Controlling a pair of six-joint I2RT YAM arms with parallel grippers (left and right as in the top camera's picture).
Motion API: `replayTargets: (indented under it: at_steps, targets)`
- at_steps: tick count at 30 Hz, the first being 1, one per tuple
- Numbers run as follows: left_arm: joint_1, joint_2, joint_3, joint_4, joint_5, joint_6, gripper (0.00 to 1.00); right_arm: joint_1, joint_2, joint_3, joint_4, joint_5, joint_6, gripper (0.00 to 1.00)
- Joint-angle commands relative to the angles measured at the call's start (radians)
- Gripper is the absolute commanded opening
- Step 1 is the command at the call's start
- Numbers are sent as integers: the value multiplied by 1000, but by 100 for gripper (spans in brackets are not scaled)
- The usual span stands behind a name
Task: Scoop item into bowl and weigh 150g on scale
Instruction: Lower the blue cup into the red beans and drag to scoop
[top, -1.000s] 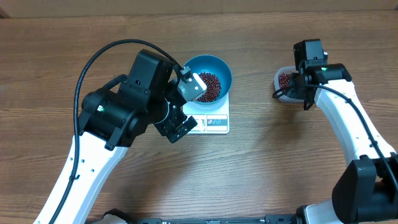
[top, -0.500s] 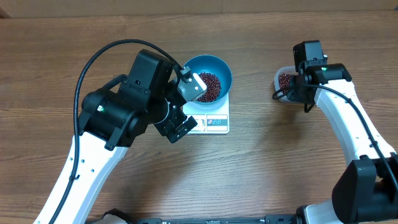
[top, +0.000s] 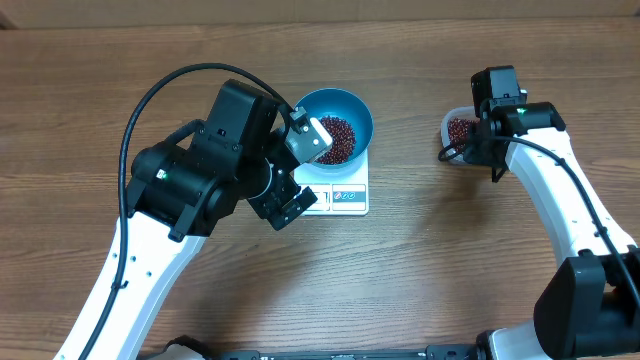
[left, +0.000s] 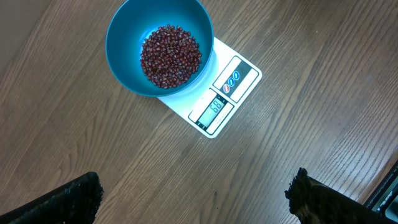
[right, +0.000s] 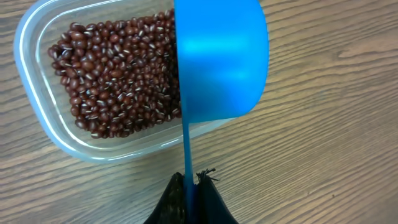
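Observation:
The blue bowl (top: 352, 108) stands on the white scale (top: 345, 197) and holds a heap of red-brown beans (top: 337, 138). In the left wrist view the bowl (left: 121, 37), its beans (left: 171, 56) and the scale (left: 231, 87) with a lit display lie ahead. My left gripper (left: 193, 190) hangs open above bare table, just left of the scale (top: 300, 172). My right gripper (right: 191, 183) is shut on the thin handle of a blue scoop (right: 221, 56). The scoop's cup is turned on its side over the right end of a clear tub (right: 37, 124) of beans (right: 118, 74).
The tub (top: 450, 125) sits at the right of the table, under my right wrist. The left arm's black body covers the table left of the scale. Bare wood lies between the scale and the tub.

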Motion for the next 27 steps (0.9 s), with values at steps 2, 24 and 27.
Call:
replayTargets:
  at_steps: [2, 24, 27]
  targets:
    - [4, -7, 20, 0, -3, 0, 100, -2, -6, 21, 12, -27, -12, 4]
    - [4, -7, 19, 0, -3, 0, 100, 32, 69, 20, 26, -94, -10, 4]
    - [4, -7, 19, 0, -3, 0, 99, 44, 71, 20, 26, -105, -10, 4]
